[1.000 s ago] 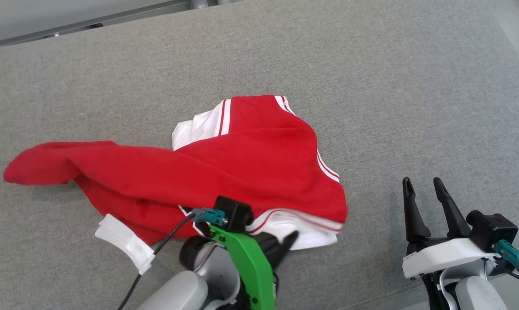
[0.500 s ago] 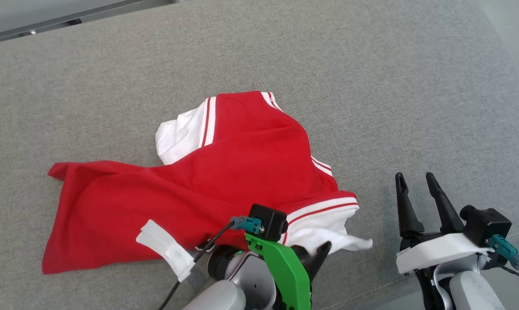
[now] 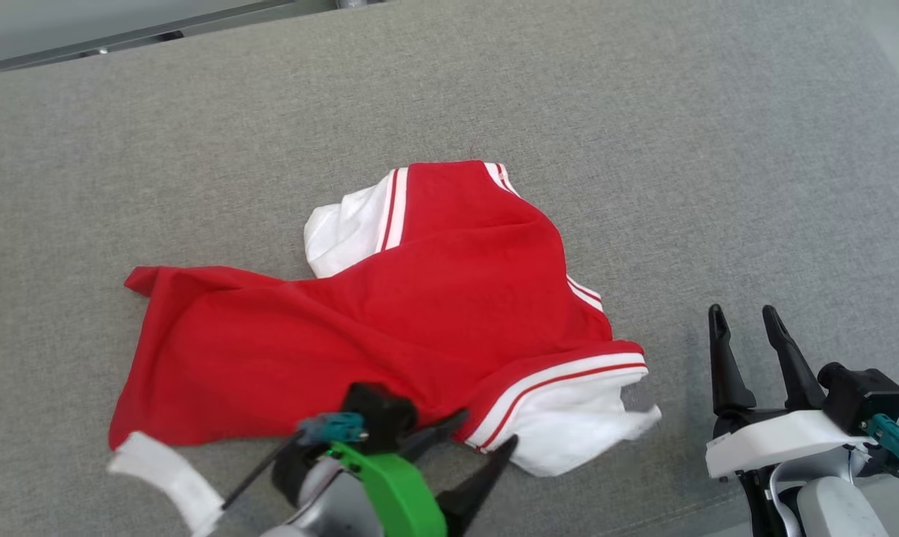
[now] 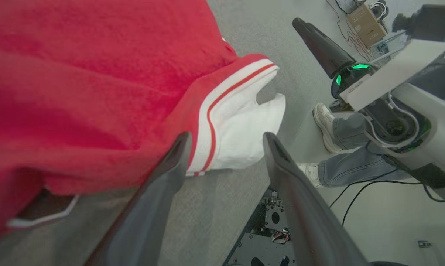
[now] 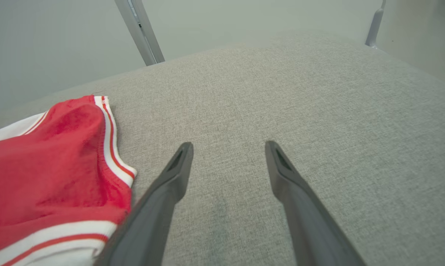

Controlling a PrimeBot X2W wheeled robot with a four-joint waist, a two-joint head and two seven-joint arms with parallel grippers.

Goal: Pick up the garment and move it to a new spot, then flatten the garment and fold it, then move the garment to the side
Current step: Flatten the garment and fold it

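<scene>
The red garment [image 3: 389, 321] with white panels and red-and-white striped trim lies rumpled on the grey cushion, spread from centre to left. My left gripper [image 3: 486, 440] hovers at its near edge by the white corner, jaws open and empty; the left wrist view shows the garment [image 4: 96, 81] just ahead of the spread fingers [image 4: 170, 162]. My right gripper [image 3: 747, 324] stands open and empty to the right of the garment, over bare cushion. In the right wrist view the garment [image 5: 52, 173] lies left of the open gripper [image 5: 228, 147].
The grey cushion [image 3: 643, 149] has free room to the right and far side. A metal rail [image 3: 121, 33] runs beyond its far edge. In the left wrist view a person's legs and white shoes [image 4: 325, 122] stand on the floor beside the cushion's near edge.
My left gripper has opened and let go of the garment, and has moved only a little. The garment's left part has dropped flat onto the cushion. The right gripper stays still.
</scene>
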